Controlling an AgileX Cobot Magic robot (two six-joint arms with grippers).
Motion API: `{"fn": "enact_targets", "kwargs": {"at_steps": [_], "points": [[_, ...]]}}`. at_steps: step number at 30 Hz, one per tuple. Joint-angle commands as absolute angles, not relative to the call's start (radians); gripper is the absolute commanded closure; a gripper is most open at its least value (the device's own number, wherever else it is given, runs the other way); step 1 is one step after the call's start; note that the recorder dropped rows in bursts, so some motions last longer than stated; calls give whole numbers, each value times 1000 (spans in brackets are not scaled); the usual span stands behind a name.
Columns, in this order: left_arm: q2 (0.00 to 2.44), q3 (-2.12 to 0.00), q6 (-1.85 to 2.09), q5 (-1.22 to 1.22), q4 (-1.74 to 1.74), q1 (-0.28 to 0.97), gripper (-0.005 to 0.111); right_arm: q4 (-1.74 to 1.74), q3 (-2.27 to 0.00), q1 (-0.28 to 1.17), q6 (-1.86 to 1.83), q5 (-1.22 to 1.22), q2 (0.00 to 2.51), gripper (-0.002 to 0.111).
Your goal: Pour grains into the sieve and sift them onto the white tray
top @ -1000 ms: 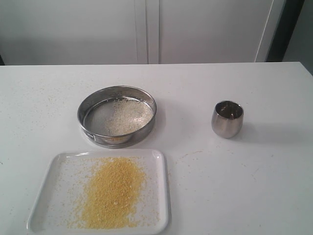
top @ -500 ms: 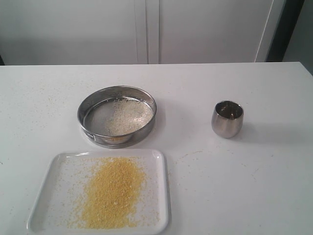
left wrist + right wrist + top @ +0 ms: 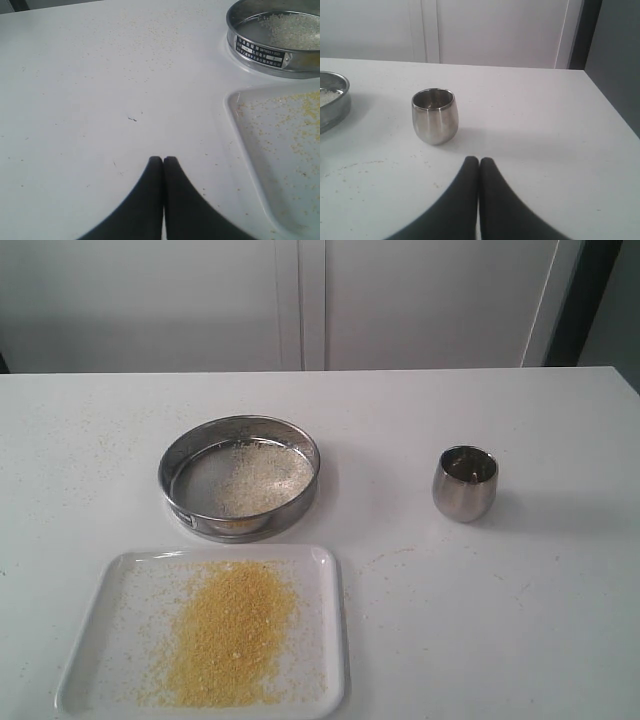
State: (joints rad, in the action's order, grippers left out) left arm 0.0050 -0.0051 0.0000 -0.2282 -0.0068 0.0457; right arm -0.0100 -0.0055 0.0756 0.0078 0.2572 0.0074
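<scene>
The round steel sieve (image 3: 239,477) (image 3: 277,35) rests on the table and holds pale whitish grains (image 3: 263,476) on its mesh. In front of it lies the white tray (image 3: 112,592) (image 3: 260,145) with a heap of fine yellow grains (image 3: 230,630) on it. A small steel cup (image 3: 465,483) (image 3: 435,116) stands upright to the right. My left gripper (image 3: 163,160) is shut and empty over bare table beside the tray. My right gripper (image 3: 479,161) is shut and empty, a short way in front of the cup. Neither arm shows in the exterior view.
Loose granules are scattered on the white table (image 3: 480,610) around the sieve and tray. White cabinet doors (image 3: 300,300) stand behind the table's far edge. The sieve's edge (image 3: 332,97) shows beside the cup in the right wrist view.
</scene>
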Motion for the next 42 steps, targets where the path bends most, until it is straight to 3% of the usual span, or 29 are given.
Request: {"fn": "enact_targets", "kwargs": {"at_steps": [1,42], "points": [[0,0,0,-233,-18,42,107,0,0,70,0,281,3,108],[0,0,0,-233,-18,42,107,0,0,70,23,334,3,108]]}}
